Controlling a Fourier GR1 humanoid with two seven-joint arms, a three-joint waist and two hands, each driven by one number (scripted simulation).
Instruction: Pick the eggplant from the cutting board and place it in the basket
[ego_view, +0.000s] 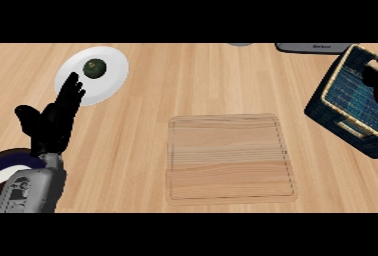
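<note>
Eggplant: not visible anywhere in the head view. The cutting board (231, 158) lies bare at the centre of the wooden surface (192, 80), so nothing remains there to pick. The dark basket (347, 100) sits at the right edge, tilted in view, pale rim showing; a dark shape shows inside near its upper right, which may be the right robot hand or the eggplant, and I cannot tell which. The right robot hand is otherwise not identifiable. The left robot hand (50, 122) rests at the left, fingers straight and raised, holding nothing, just below a white plate (111, 80) carrying a small dark green fruit (94, 68).

Risk, as judged: if the eggplant is in hand above the basket, a release near the rim could let it roll out onto the surface.
</note>
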